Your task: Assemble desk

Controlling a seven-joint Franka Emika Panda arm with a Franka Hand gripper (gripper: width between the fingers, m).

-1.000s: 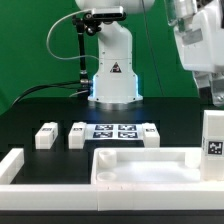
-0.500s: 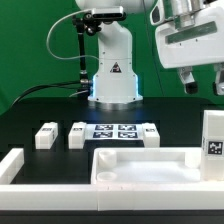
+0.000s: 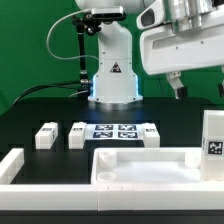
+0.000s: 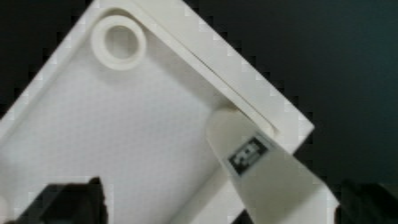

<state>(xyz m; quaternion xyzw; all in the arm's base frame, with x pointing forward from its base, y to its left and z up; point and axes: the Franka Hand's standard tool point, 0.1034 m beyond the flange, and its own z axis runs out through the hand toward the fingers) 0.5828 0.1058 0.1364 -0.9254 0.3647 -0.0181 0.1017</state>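
**On the table (image 3: 40, 108), desk (image 3: 130, 172) in pieces under an empty gripper (image 3: 200, 90)**

Starting at the exterior view's left, a first leg (image 3: 46, 135) and a second leg (image 3: 77, 135) lie near each other, the second just beside the marker board (image 3: 113, 131). A third leg (image 3: 150, 133) lies just beside the board's other end. In front of these lies the tabletop (image 3: 150, 166), a broad white panel with a raised rim. An upright leg (image 3: 213, 145) stands at its edge on the exterior view's right. I cannot tell whether that leg is fixed in or only standing there. The gripper hangs high above that side, fingers spread and holding nothing.

All parts look like hard white moulded plastic, so I judge them light, stiff and not fragile, but smooth enough to slip. The legs are short and square with a black-and-white tag (image 4: 249, 153). Two opposite flat faces near mid-length seem the best hold. The tabletop looks too wide to span, so only its rim wall seems to offer a pinch, and it would likely tip if lifted that way.

The wrist view shows the panel's plain inner face and a round socket (image 4: 119, 42) in one corner.
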